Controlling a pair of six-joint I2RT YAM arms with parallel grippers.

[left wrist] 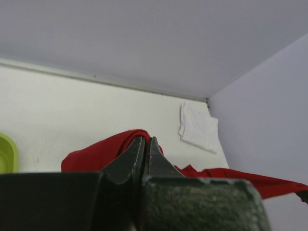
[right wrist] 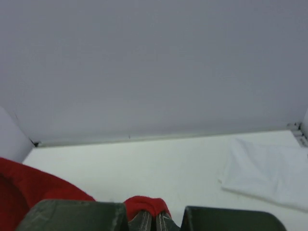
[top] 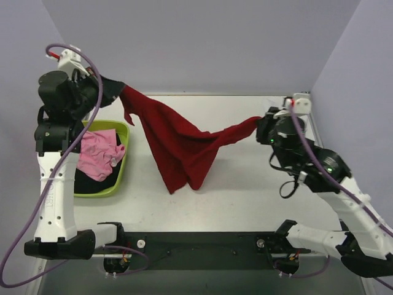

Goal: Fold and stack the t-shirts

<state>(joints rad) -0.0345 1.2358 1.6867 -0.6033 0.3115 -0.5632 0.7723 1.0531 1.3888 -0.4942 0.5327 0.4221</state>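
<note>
Left gripper (top: pixel 120 89) has its jaws pressed together on one edge of the red shirt (top: pixel 178 144), raised above the far right corner of the green tub (top: pixel 123 163). In the left wrist view the two fingertips (left wrist: pixel 147 140) meet with red cloth (left wrist: pixel 101 151) bunched behind them. Well to the right of the tub, the right gripper (top: pixel 261 123) pinches the opposite end of the same shirt; its wrist view shows a small fold of red cloth (right wrist: pixel 144 204) squeezed between the fingers (right wrist: pixel 163 222).

Between the two grips the red shirt hangs stretched in the air to the right of the tub. Its upper edge sags in the middle, and its loose lower part drops in folds to two points over the table (top: pixel 245 184). Whether those points touch the surface cannot be told.

A pink shirt (top: pixel 101 150) lies crumpled inside the tub, on top of a black shirt (top: pixel 92 181) that shows along the near side. A white shirt (left wrist: pixel 198 127) lies flat on the table far from the tub, close to the corner where the back wall and the right wall meet; the right wrist view also shows it (right wrist: pixel 269 173) at its right edge.

The tub itself sits at the left side of the table, just beside the left arm's upright white link.
</note>
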